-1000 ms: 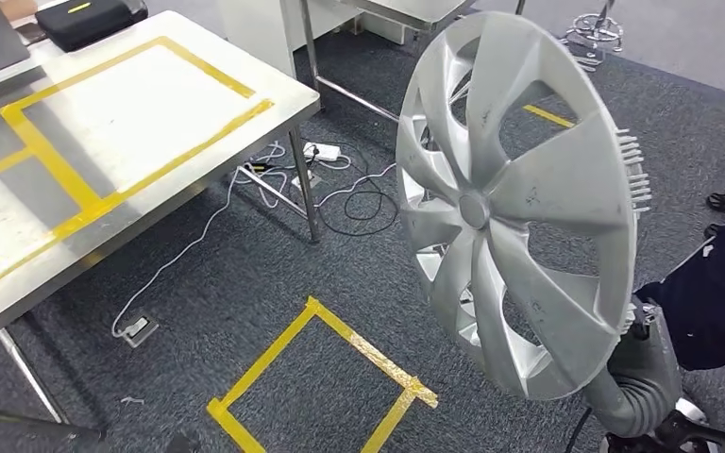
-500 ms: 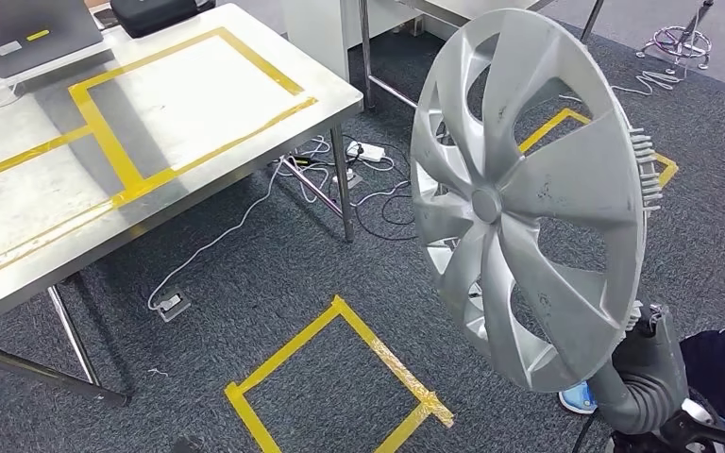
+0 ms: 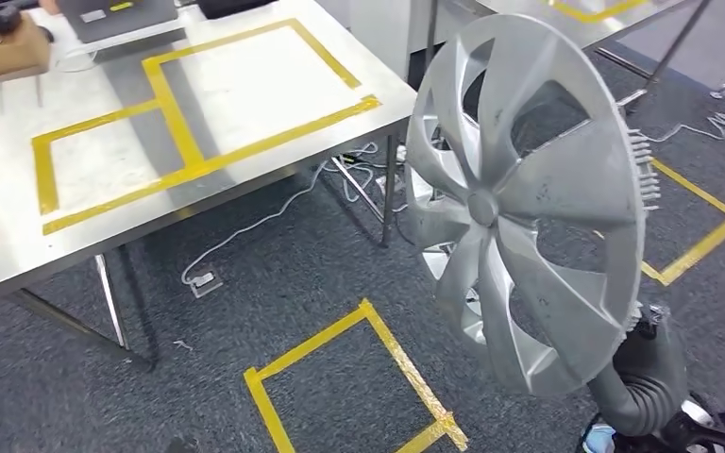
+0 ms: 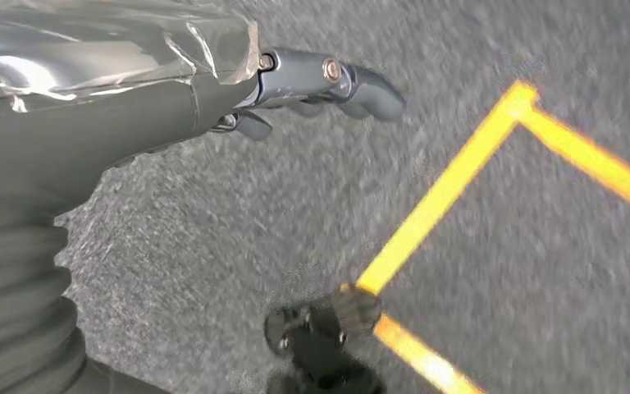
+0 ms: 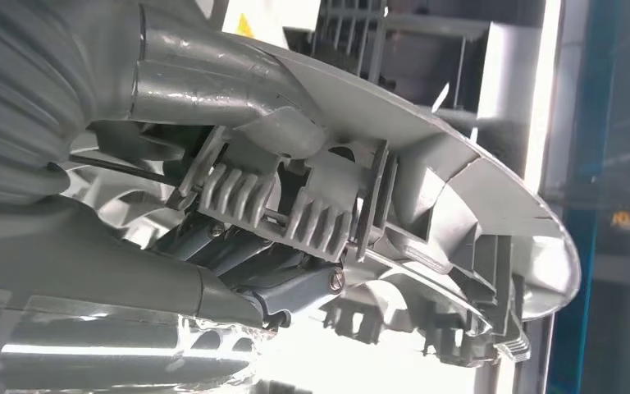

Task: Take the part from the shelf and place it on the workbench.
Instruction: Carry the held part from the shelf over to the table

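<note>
The part is a silver wheel cover (image 3: pixel 519 203) with curved spokes, held upright on its edge at the right of the head view. My right hand (image 3: pixel 647 363) grips its lower rim from behind. In the right wrist view the hand (image 5: pixel 238 283) clamps the ribbed clips on the back of the wheel cover (image 5: pixel 426 189), thumb on one side and dark fingers on the other. The steel workbench (image 3: pixel 0 236), marked with yellow tape rectangles, stands to the left. My left hand (image 4: pixel 312 78) hangs over the carpet, holding nothing, fingers loosely apart.
A cardboard box (image 3: pixel 0 47) and a laptop (image 3: pixel 118 14) sit at the workbench's far edge. Cables and a power strip (image 3: pixel 359 175) lie under the table's corner. Yellow tape squares (image 3: pixel 359 377) mark the grey carpet. A second steel table (image 3: pixel 566 14) stands at the top right.
The whole picture has shifted: the camera has turned, bringing the workbench further into view and toward the middle. The wheel cover stays in my right hand in the same pose.
</note>
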Controlling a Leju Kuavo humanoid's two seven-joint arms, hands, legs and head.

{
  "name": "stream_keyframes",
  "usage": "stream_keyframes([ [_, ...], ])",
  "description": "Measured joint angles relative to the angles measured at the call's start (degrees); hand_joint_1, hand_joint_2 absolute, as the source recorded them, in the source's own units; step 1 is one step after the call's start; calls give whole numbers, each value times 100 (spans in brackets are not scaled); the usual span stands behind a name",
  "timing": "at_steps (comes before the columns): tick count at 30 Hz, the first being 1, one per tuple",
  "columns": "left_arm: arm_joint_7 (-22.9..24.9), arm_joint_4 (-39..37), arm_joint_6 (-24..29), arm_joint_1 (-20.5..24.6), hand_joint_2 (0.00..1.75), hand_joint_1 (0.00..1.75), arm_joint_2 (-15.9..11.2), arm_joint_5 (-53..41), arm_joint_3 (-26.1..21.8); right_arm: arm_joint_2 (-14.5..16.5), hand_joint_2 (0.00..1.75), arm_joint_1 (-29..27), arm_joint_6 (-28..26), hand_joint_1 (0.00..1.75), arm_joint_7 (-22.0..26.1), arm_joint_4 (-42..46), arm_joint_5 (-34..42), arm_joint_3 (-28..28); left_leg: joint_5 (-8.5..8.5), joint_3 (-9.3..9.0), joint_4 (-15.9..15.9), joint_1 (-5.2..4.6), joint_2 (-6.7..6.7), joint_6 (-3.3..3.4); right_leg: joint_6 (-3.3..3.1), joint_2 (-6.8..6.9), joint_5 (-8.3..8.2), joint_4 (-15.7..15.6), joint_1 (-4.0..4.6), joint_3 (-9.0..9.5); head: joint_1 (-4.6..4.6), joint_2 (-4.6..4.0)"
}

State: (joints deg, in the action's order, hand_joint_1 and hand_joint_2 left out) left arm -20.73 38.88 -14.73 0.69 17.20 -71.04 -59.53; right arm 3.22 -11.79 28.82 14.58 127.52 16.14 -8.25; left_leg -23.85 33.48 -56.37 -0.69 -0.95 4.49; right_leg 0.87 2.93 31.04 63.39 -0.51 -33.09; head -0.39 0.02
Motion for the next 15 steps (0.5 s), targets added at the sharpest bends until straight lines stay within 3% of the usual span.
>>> stream_keyframes([
  [2,-4,-6,-9,21,175,0,8,-7,-1,0,175,-6,-1,175,-3,-2,2,-10,14,-11,16,5,160,12,-6,-242,273,770,-27,-410,14,0],
  [3,-4,-13,-14,21,175,0,11,-11,-1,-1,175,-9,-2,175,-4,-3,2,-12,11,-13,13,8,245,7,24,-271,334,1043,-46,-583,16,0],
  [4,-4,-23,-18,19,175,0,14,-15,-3,-1,175,-9,-3,175,-5,-3,3,-13,5,-19,9,14,330,-2,78,-279,301,1113,-69,-664,15,0],
  [5,-4,-35,-17,16,175,0,14,-19,-7,-1,175,-8,-3,175,-6,-3,3,-14,-6,-28,-2,25,417,-20,154,-286,169,957,-95,-636,15,0],
  [7,-4,-54,-17,15,175,0,13,-27,-16,-1,175,-4,-5,175,-14,-6,2,-15,-54,-24,-72,56,577,-93,306,-402,-238,155,-166,-322,19,0],
  [8,-5,-60,-16,15,175,0,12,-31,-22,0,175,-1,-7,175,-21,-10,-1,-15,-89,1,-132,59,641,-145,327,-481,-388,-183,-186,-180,22,0],
  [10,-10,-70,-15,9,175,0,9,-37,-40,-1,175,9,-13,175,-33,-23,-6,-16,-131,74,-212,62,727,-236,265,-574,-493,-435,-180,-81,25,0],
  [12,-15,-81,-15,-3,175,0,2,-39,-64,-4,175,34,-16,175,-40,-35,-4,-19,-138,113,-227,78,773,-288,173,-502,-501,-431,-167,-88,21,0],
  [13,-17,-85,-15,-9,175,0,-2,-39,-77,-5,175,55,-16,175,-45,-41,-3,-21,-165,128,-268,80,714,-314,135,-459,-501,-438,-176,-77,14,0],
  [15,-23,-90,-15,-6,175,0,-7,-37,-96,-4,175,90,-13,175,-56,-55,1,-26,-364,285,-616,87,456,-374,66,-356,-487,-455,-196,-45,-13,0],
])
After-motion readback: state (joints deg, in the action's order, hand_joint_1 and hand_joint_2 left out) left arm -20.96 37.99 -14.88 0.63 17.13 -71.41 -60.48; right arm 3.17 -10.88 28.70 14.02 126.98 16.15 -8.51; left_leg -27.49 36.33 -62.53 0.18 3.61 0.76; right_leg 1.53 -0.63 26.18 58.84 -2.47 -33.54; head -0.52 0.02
